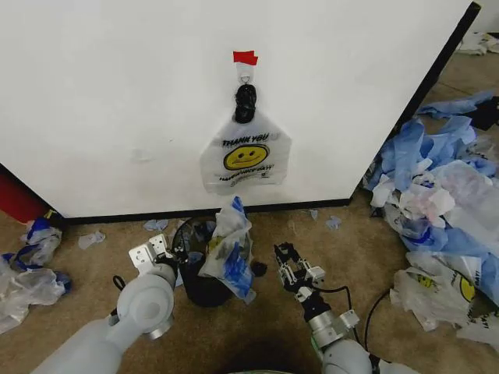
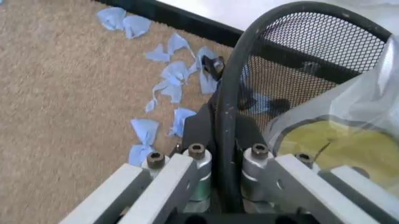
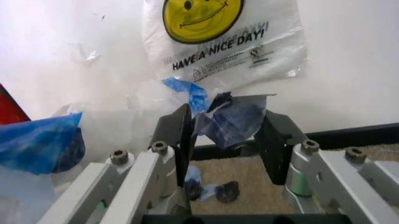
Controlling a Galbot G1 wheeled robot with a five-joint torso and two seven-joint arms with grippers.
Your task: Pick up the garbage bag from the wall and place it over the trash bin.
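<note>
1. The smiley garbage bag (image 1: 245, 159) hangs flat against the white wall (image 1: 117, 93), at the far side of the scene. Its knotted black top is caught on a small hook (image 1: 245, 76) just under a strip of red tape (image 1: 245, 58).
2. In the right wrist view the same bag (image 3: 218, 32) shows its yellow face and the print "HAVE A NICE DAY!".
3. The black wire-mesh trash bin (image 1: 201, 276) stands on the tan carpet (image 1: 351, 257) near the wall's black baseboard, directly below the hanging bag.
4. A crumpled white-and-blue plastic bag (image 1: 228, 249) sits over and in the bin, spilling above its rim on the right side.
5. The left gripper (image 1: 156, 253) is at the bin's left side. In the left wrist view its fingers (image 2: 236, 140) are closed on the bin's rim (image 2: 249, 56), one on each face of the mesh wall.
6. The right gripper (image 1: 290, 269) hovers just right of the bin, well above the carpet. Its fingers (image 3: 184, 135) stand apart, with a scrap of the crumpled blue plastic (image 3: 234, 119) pinched between them.
7. A heap of blue and white bags (image 1: 444, 202) lies on the floor at the right, and a few more lie at the left (image 1: 31, 257).
</note>
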